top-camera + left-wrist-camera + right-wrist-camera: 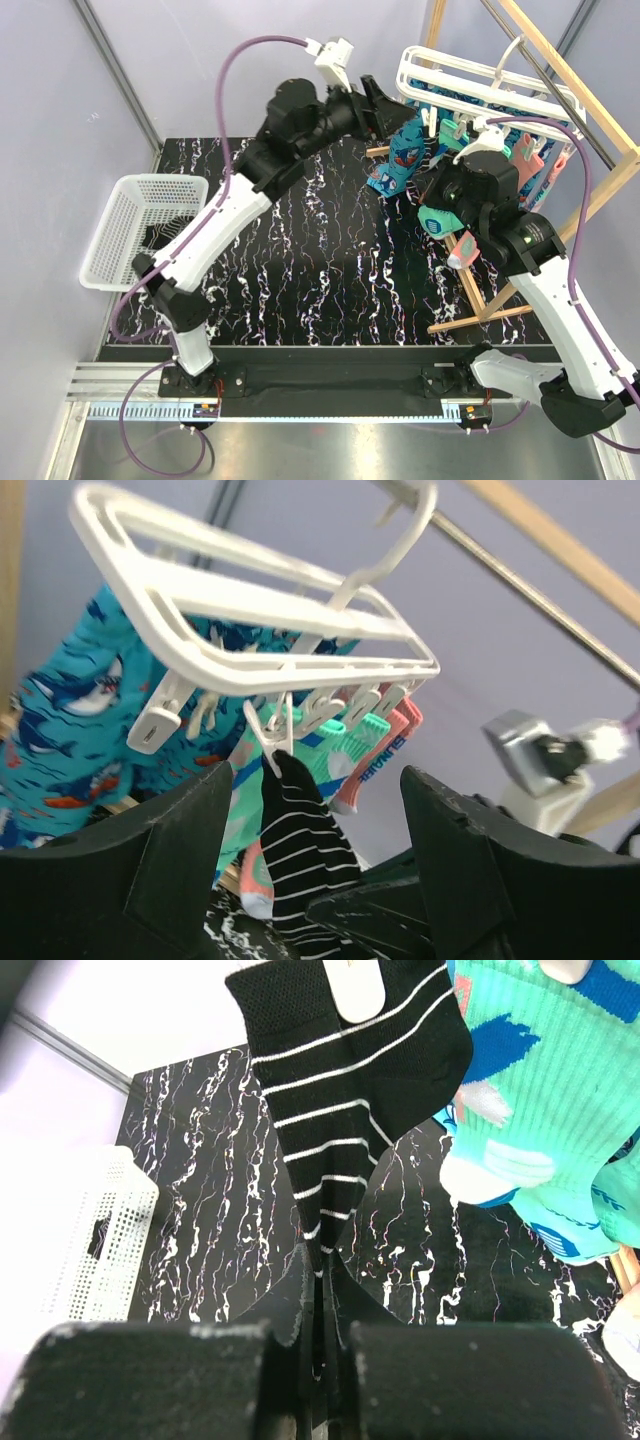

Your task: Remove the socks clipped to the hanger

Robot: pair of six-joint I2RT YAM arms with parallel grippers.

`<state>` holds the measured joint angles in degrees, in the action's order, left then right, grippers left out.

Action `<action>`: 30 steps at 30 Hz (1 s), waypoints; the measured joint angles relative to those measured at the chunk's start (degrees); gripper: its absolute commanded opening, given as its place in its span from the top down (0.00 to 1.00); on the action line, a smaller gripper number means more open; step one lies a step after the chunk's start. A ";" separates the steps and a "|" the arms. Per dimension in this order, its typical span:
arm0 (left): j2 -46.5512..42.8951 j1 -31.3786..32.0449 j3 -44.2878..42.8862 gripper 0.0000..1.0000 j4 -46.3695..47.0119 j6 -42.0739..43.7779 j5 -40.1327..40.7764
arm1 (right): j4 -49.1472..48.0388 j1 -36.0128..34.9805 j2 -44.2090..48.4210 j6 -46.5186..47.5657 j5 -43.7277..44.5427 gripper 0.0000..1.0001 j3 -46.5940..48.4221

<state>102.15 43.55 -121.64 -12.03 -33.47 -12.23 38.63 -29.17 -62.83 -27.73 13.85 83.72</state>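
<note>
Socks (405, 150), assorted, all hanging from white clips under the hanger (450, 75), a white plastic rack hooked onto the wooden frame (590, 110) at the far right of the tabletop (300, 250). Set comprises a dark striped sock (350, 1080), mint-green sock (540, 1080), blue shark-print sock (70, 720) and salmon-pink sock (375, 760). Striped sock is held at its top by one clip (355, 985). Its lower end is clamped between the closed fingers of the right hand (318, 1320), gripped from below, presumably so a downward pull can draw it free. Left hand (315, 810) is raised beneath the rack, fingers well apart either side of that sock, probably placed to work the clip or steady the rack. White basket (140, 230) sits at the left edge with something dark inside, likely the drop point.
</note>
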 measured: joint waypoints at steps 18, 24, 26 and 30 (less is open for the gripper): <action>10.95 0.00 -0.57 0.31 8.68 -5.57 -4.15 | -1.16 0.00 1.20 0.92 -1.14 1.00 -1.73; 13.03 0.00 -2.97 0.33 8.76 -5.35 -3.45 | -1.16 0.00 1.16 0.92 -1.53 1.00 -1.73; 13.35 0.04 -3.48 0.34 8.81 -5.09 -2.99 | -1.16 0.00 1.16 0.92 -1.55 1.00 -1.73; 13.64 0.22 -3.91 0.37 8.94 -4.55 -2.19 | -1.31 0.00 1.16 0.92 -1.55 1.00 -1.73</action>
<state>115.79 43.77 -125.56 -3.09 -38.02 -14.41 37.32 -29.17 -61.67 -26.81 12.29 82.00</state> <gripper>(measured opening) 0.653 0.021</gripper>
